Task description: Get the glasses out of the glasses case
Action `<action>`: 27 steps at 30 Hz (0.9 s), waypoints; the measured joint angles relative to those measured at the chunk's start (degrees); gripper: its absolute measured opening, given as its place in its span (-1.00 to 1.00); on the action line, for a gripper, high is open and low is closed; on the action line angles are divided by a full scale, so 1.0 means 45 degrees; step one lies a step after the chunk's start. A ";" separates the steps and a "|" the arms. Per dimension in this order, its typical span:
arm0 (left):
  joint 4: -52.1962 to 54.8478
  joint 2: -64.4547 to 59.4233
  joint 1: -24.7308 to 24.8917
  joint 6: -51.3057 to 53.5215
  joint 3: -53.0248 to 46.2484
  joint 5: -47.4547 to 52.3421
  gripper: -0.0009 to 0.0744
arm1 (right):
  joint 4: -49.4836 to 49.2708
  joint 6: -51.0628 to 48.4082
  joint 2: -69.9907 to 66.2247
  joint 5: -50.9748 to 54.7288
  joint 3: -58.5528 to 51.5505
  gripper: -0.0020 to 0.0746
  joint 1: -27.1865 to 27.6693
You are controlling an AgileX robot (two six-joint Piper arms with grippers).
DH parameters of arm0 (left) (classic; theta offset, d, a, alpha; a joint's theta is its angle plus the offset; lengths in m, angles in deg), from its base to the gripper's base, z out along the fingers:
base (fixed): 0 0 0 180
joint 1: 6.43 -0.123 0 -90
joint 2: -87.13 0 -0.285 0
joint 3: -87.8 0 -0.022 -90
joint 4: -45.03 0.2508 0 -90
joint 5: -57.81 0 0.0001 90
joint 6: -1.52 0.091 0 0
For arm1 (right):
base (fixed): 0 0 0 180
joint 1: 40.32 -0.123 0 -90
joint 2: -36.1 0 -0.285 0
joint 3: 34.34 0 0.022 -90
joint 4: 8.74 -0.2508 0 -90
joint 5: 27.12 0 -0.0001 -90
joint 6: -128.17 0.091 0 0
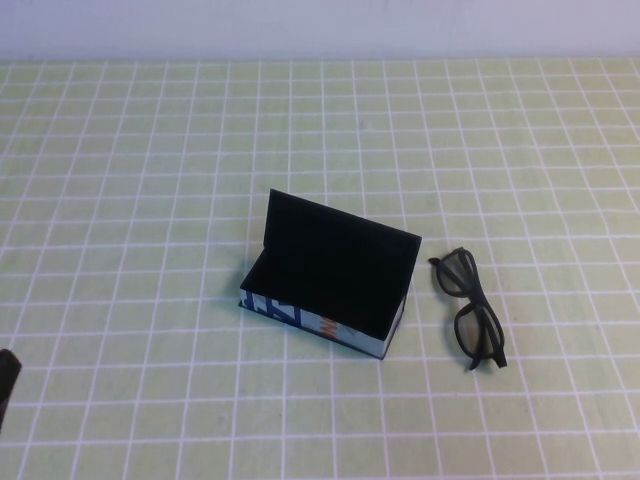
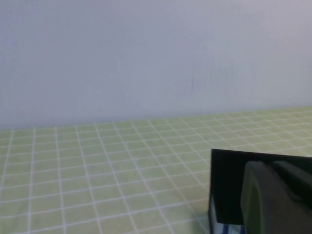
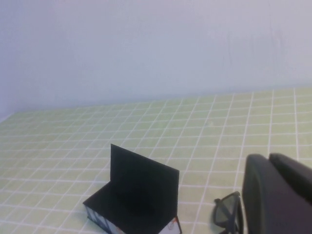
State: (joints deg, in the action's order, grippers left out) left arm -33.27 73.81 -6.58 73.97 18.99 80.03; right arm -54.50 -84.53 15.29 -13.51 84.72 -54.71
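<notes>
1. Glasses (image 1: pixel 470 310) — black thick frame, dark lenses, folded, on the table (image 1: pixel 150 200) just right of the glasses case (image 1: pixel 325 275).
2. Glasses case — lid upright, black lining, printed white side.
3. Left gripper (image 1: pixel 6 385) — at the near-left edge.
4. Right gripper (image 3: pixel 278 195) — near the glasses, high over the table.

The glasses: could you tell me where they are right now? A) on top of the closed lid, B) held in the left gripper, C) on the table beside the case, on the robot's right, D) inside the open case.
C: the glasses lie on the table, apart from the open, empty case; the left gripper sits at the near left edge and the right gripper shows only in its wrist view.
</notes>
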 joint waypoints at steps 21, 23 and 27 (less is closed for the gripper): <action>0.0447 -0.0230 0.0000 0.0972 0.0000 -0.0748 -0.99 | -0.0233 -0.0201 -0.0084 -0.0267 -0.0028 -0.99 0.0000; 0.0447 -0.0230 0.0000 0.0972 0.0000 -0.0748 -0.99 | -0.0233 -0.0201 -0.0084 -0.0267 -0.0028 -0.99 0.0000; 0.0447 -0.0230 0.0000 0.0972 0.0000 -0.0748 -0.99 | -0.0255 -0.0207 -0.0084 -0.0178 -0.0028 -0.99 0.0000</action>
State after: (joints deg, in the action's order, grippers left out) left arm -31.26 72.77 -6.58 78.35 18.99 76.67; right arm -55.65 -85.46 14.91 -14.32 84.60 -54.71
